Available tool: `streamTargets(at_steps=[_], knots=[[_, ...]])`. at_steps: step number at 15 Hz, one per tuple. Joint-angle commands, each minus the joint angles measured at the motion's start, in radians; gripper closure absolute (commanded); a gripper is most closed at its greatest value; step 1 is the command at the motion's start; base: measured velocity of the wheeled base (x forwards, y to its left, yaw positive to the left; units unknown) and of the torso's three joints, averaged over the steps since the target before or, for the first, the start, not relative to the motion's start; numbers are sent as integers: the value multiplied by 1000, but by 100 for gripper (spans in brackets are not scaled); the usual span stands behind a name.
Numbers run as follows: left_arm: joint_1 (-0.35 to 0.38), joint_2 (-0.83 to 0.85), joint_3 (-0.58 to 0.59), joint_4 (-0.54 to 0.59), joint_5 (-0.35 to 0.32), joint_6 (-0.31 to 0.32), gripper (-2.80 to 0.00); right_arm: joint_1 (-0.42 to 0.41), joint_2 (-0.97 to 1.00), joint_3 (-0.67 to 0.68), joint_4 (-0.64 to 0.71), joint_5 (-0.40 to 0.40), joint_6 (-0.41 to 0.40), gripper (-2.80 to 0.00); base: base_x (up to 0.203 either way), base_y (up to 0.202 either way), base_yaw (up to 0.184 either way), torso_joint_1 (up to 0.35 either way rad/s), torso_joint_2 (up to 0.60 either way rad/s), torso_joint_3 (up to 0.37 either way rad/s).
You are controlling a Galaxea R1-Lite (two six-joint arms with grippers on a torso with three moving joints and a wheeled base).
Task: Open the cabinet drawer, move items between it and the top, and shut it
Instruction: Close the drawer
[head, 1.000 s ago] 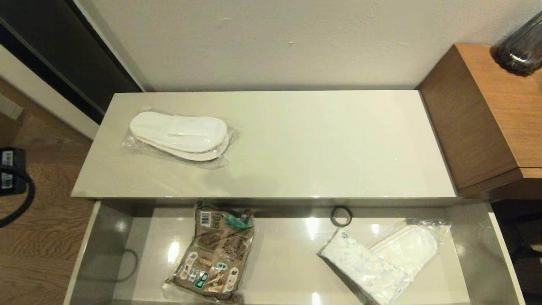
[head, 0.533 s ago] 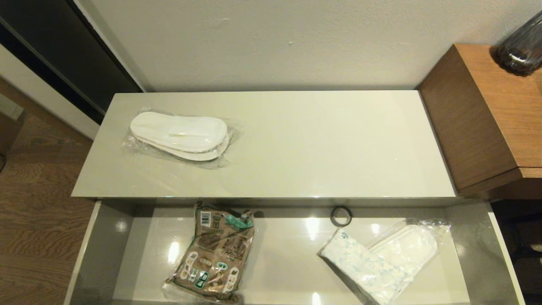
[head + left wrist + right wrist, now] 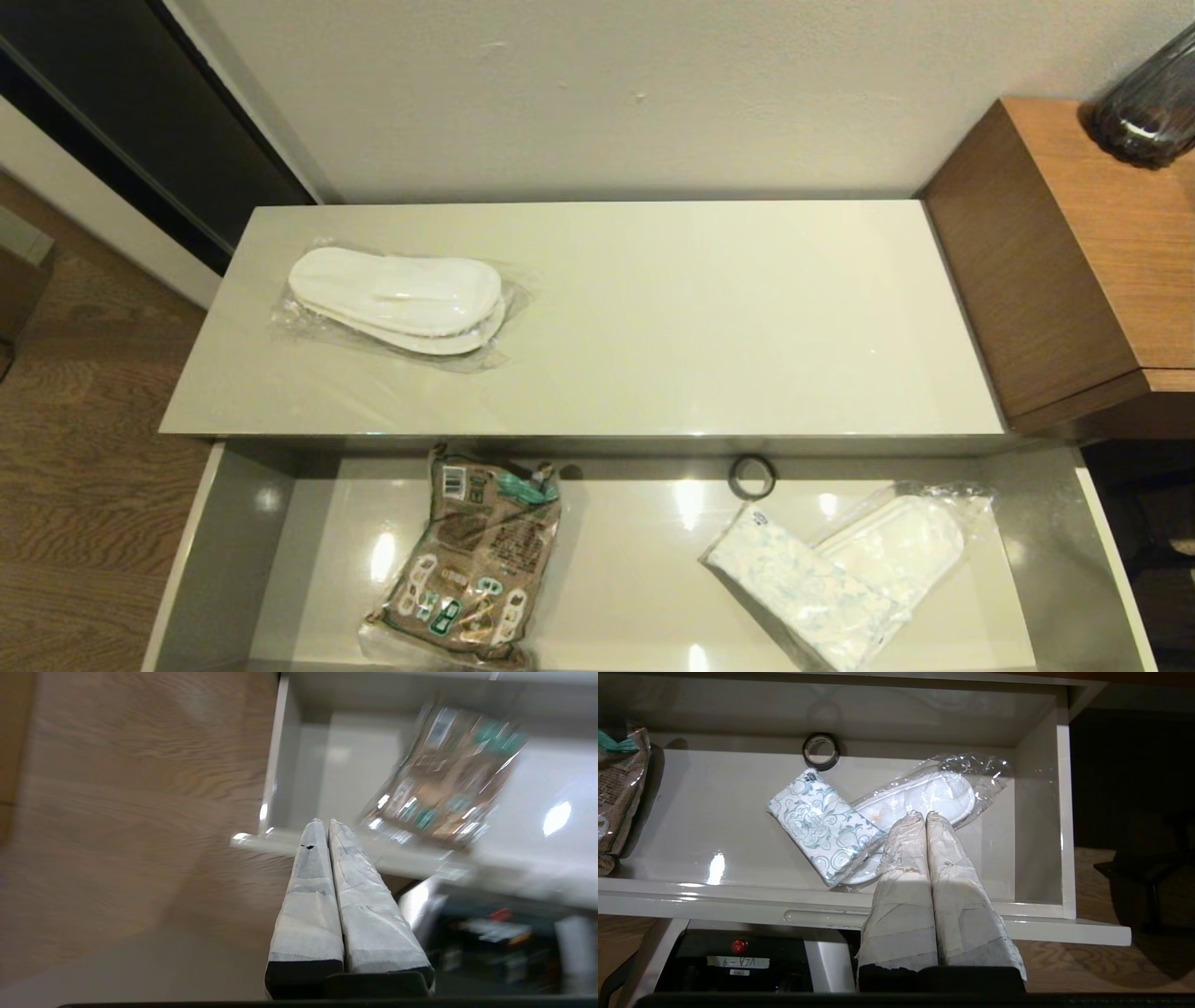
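In the open drawer: the cabinet drawer (image 3: 224,551) stood pulled out below the top (image 3: 653,373), its shiny white floor carrying a tissue pack (image 3: 808,593) at the right, lying partly over a pair of bagged slippers (image 3: 901,546).
On the top: a second pair of slippers in clear plastic (image 3: 397,299) lay flat toward the left end, well apart from everything else.
Other contents: a brown printed packet (image 3: 471,560) lay left of centre in the drawer, and a small dark tape ring (image 3: 752,476) sat at the back wall, near the tissue pack's far corner.
Left gripper (image 3: 322,828): fingers pressed together, holding nothing, poised outside the drawer's front left corner; absent from the head view.
Right gripper (image 3: 920,817): fingers together, empty, poised in front of the drawer and pointing at the bagged slippers; absent from the head view.
Tissue pack handling: probably light and soft, giving under pressure; a grip across its narrow width near the free end looked safest.
Slipper handling: likely light and floppy, with slippery film; pinching sole and film together at an edge would hold better than loose plastic.
Risk: lifting the tissue pack might drag the bag beneath.
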State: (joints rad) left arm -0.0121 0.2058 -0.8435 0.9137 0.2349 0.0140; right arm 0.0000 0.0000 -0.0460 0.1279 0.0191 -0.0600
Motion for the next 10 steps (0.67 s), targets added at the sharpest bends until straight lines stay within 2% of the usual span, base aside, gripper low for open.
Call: streamTargets(at_steps=[1,3,5,6,8,10], knots=[[10,-174,111,-9,8,58,0,0,2,0,1,1,-1,0,0,0,0,0,0,0],[14,-209,180,-37,32,78,0,0,2,0,1,1,-1,0,0,0,0,0,0,0],[15,-204,219,-74,11,80,0,0,2,0,1,1,0,0,0,0,0,0,0,0],[15,-204,251,-137,-34,75,0,0,2,0,1,1,-1,0,0,0,0,0,0,0],[15,-204,431,-409,-109,65,0,0,2,0,1,1,0,0,0,0,0,0,0,0],[15,-204,711,-725,-168,61,0,0,2,0,1,1,0,0,0,0,0,0,0,0]])
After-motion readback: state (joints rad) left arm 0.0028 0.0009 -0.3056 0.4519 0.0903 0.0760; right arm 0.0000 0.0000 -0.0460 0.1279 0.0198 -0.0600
